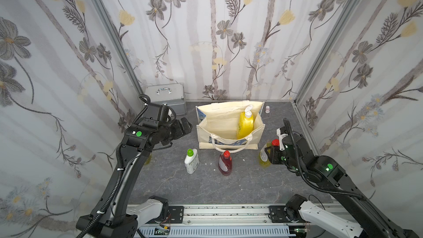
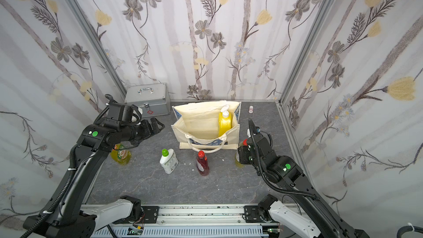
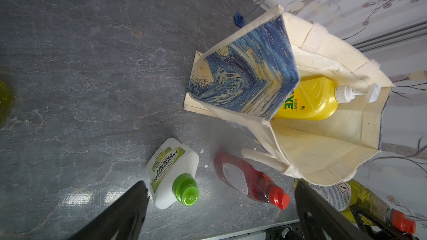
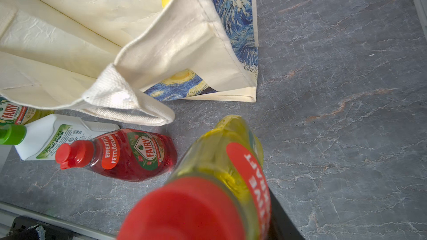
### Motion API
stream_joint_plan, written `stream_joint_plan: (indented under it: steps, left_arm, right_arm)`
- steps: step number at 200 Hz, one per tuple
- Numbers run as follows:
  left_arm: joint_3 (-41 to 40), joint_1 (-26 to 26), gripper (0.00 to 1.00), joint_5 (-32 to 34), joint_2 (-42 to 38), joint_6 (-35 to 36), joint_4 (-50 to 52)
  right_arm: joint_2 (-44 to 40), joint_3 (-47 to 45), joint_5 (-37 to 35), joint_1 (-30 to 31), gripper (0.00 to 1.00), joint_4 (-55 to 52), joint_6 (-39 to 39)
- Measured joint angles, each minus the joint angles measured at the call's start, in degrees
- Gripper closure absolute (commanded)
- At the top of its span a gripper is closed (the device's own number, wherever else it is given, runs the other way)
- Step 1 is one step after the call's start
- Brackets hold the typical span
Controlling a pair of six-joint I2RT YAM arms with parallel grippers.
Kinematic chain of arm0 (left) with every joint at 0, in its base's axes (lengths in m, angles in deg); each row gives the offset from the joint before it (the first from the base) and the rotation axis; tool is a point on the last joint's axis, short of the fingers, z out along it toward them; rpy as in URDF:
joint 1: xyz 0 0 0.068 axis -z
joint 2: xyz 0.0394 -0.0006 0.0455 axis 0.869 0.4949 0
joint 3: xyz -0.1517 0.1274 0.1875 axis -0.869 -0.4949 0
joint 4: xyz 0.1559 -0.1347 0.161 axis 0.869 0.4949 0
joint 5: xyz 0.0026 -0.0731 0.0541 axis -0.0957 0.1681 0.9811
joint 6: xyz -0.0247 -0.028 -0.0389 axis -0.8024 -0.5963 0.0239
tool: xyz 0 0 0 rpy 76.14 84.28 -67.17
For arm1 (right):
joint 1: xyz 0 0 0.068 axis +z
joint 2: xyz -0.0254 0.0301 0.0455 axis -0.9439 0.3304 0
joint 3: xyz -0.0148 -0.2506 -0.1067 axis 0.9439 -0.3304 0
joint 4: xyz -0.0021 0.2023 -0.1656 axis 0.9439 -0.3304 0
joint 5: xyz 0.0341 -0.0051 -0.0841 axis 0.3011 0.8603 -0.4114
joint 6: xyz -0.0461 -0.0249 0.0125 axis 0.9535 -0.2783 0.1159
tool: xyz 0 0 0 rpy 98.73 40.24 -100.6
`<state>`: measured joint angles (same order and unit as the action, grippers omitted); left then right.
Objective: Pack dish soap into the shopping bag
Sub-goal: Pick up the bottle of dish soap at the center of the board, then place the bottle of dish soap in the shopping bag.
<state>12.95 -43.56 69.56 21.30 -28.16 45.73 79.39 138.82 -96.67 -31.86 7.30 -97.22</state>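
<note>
The right gripper (image 1: 271,152) was clamped on the neck of a yellow-green Fairy bottle (image 4: 221,155), just beside the canvas tote (image 1: 217,120). The bottle would need lifting straight up, well clear of the floppy cream rim, then lowering beside the yellow pump bottle (image 1: 245,123) already inside. Its slick, tapered plastic could slip or swing. The left gripper (image 1: 185,126) hovered with its jaws spread wide, holding nothing.
</note>
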Motion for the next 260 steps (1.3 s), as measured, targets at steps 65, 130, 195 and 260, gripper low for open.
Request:
stream_joint_plan:
  steps: [65,130,195,260]
  left_arm:
    - [0.9,0.0,0.00,-0.8,1.7,-0.5,-1.1]
    - [0.4,0.0,0.00,-1.4,1.3,-0.5,-1.8]
    - [0.5,0.0,0.00,-1.7,1.5,-0.4,-1.9]
    - [0.2,0.0,0.00,-1.7,0.8,0.2,-1.9]
  right_arm:
    - [3.1,10.3,-1.2,-0.3,0.55,-5.1,-0.2]
    - [7.0,18.9,-3.1,-1.7,0.55,-8.6,0.8]
    - [12.2,29.6,-4.1,-9.1,0.55,-8.9,5.1]
    - [17.9,41.0,-2.3,-14.2,0.55,-8.8,8.7]
